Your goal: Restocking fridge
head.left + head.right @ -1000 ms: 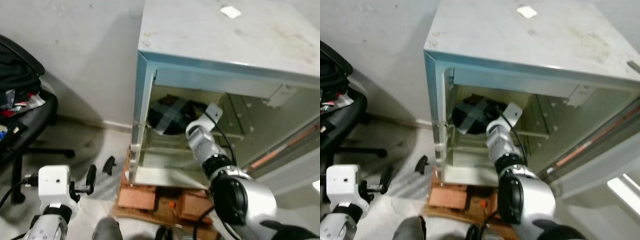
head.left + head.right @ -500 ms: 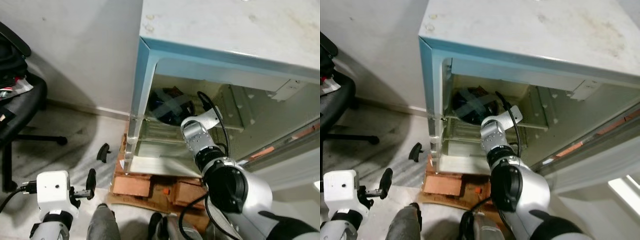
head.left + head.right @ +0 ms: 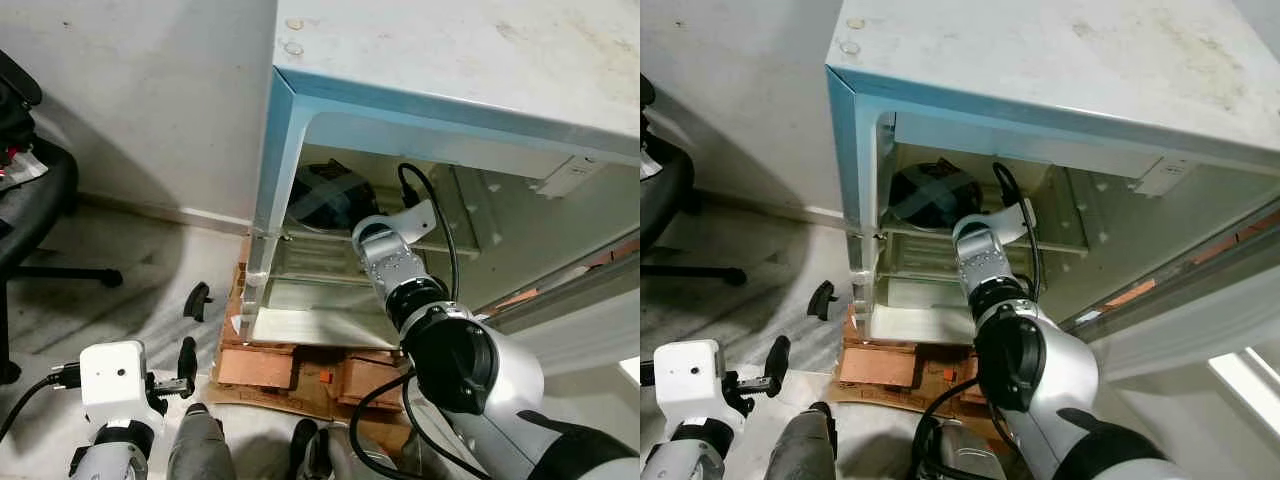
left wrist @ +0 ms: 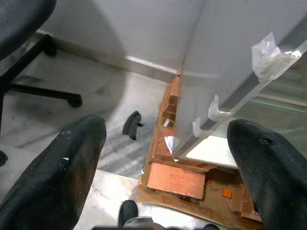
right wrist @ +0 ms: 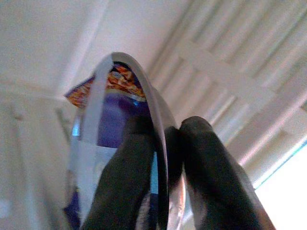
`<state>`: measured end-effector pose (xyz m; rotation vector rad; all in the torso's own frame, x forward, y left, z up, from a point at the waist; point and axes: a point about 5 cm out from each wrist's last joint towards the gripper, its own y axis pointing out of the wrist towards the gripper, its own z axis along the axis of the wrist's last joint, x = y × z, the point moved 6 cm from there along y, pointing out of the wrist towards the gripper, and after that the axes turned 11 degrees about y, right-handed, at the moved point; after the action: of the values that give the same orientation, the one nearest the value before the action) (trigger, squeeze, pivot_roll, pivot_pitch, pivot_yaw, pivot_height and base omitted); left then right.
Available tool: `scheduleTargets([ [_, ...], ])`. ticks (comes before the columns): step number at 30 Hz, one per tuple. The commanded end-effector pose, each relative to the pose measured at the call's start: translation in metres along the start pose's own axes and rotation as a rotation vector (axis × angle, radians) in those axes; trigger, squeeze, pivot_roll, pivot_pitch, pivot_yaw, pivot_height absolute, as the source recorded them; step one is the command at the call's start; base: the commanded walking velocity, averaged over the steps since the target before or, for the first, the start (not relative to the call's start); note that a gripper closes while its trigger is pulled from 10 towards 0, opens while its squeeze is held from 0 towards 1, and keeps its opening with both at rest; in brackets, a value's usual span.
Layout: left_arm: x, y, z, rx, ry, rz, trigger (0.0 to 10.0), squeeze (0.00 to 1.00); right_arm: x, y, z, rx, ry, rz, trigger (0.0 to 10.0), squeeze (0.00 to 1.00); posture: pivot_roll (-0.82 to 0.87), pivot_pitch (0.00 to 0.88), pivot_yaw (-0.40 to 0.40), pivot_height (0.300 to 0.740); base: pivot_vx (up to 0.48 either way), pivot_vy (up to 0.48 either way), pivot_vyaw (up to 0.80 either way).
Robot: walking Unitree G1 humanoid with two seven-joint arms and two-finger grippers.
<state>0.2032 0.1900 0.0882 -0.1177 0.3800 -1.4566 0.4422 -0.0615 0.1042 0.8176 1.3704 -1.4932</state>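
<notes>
Your right arm reaches into the open fridge, and its right gripper is clenched on the rim of a clear-lidded round container that sits on the upper shelf at the fridge's left side, near the inner wall. In the right wrist view you can see the thin edge of the container running straight between the two fingertips, one black pad on each side of the rim, with a purple and orange label showing through the clear plastic just beyond them. The ribbed white lining of the fridge lies behind the container. From the head views, the container shows as a dark disc crossed with pale tape, tilted so its face turns toward you, and the silver wrist of the right arm stands just beside it to the right, with a black cable looping over the wrist.

Your left gripper hangs low outside the fridge, near the floor, with its jaws spread wide apart and nothing between them. Past its fingers you can see the fridge's lower left corner, scraps of torn tape on the frame, the bricks and cardboard under the fridge, and a small black piece lying on the floor. A black office chair stands to the far left.
</notes>
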Motion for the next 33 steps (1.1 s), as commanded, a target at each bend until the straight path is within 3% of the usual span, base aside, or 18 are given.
scheduleTargets([
  [1, 0.001, -0.002, -0.002, -0.013, -0.004, -0.003, 10.0, 0.0, -0.016, -0.009, -0.049, -0.115, 0.025, 0.041, 10.0, 1.0, 0.36, 0.246, -0.233, 0.74, 0.0, 0.0, 0.0],
  [9, 0.001, 0.0, -0.001, -0.008, -0.001, 0.004, 10.0, 0.0, -0.032, -0.014, -0.069, -0.197, 0.079, 0.134, 10.0, 1.0, 0.36, 0.24, -0.235, 0.74, 0.0, 0.0, 0.0],
  [12, 0.0, 0.002, -0.001, -0.007, 0.001, 0.005, 10.0, 0.0, -0.037, -0.016, -0.076, -0.232, 0.021, 0.176, 10.0, 1.0, 0.36, 0.234, -0.234, 0.74, 0.0, 0.0, 0.0],
  [14, -0.001, 0.008, 0.0, 0.002, 0.007, 0.002, 10.0, 0.0, -0.018, -0.02, -0.094, -0.309, -0.392, 0.181, 10.0, 1.0, 0.35, 0.22, -0.23, 0.74, 0.0, 0.0, 0.0],
  [15, -0.001, 0.008, 0.0, 0.002, 0.007, 0.002, 10.0, 0.0, -0.018, -0.02, -0.094, -0.309, -0.392, 0.181, 10.0, 1.0, 0.35, 0.22, -0.23, 0.74, 0.0, 0.0, 0.0],
  [17, -0.001, 0.015, 0.001, 0.013, 0.008, -0.003, 10.0, 0.0, -0.003, -0.019, -0.089, -0.317, -0.593, 0.201, 10.0, 1.0, 0.33, 0.203, -0.227, 0.74, 0.0, 0.0, 0.0],
  [18, -0.001, 0.015, 0.001, 0.013, 0.008, -0.003, 10.0, 0.0, -0.003, -0.019, -0.089, -0.317, -0.593, 0.201, 10.0, 1.0, 0.33, 0.203, -0.227, 0.74, 0.0, 0.0, 0.0],
  [20, -0.001, 0.02, 0.003, 0.021, 0.008, -0.007, 10.0, 0.0, 0.008, -0.017, -0.081, -0.32, -0.721, 0.212, 10.0, 1.0, 0.32, 0.192, -0.223, 0.74, 0.0, 0.0, 0.0],
  [25, 0.005, 0.031, 0.006, 0.039, 0.008, -0.028, 10.0, 0.0, 0.02, -0.012, -0.057, -0.302, -0.814, 0.201, 10.0, 1.0, 0.3, 0.159, -0.209, 0.74, 0.0, 0.0, 0.0],
  [27, 0.006, 0.033, 0.007, 0.043, 0.01, -0.033, 10.0, 0.0, 0.021, -0.011, -0.054, -0.303, -0.835, 0.206, 10.0, 1.0, 0.3, 0.152, -0.206, 0.74, 0.0, 0.0, 0.0],
  [29, 0.006, 0.042, 0.011, 0.062, 0.017, -0.039, 10.0, 0.0, 0.022, -0.01, -0.045, -0.295, -0.967, 0.236, 10.0, 1.0, 0.29, 0.129, -0.196, 0.74, 0.0, 0.0, 0.0],
  [33, 0.004, 0.049, 0.015, 0.076, 0.023, -0.039, 10.0, 0.0, 0.019, -0.008, -0.033, -0.254, -1.015, 0.249, 10.0, 1.0, 0.28, 0.116, -0.191, 0.74, 0.0, 0.0, 0.0],
])
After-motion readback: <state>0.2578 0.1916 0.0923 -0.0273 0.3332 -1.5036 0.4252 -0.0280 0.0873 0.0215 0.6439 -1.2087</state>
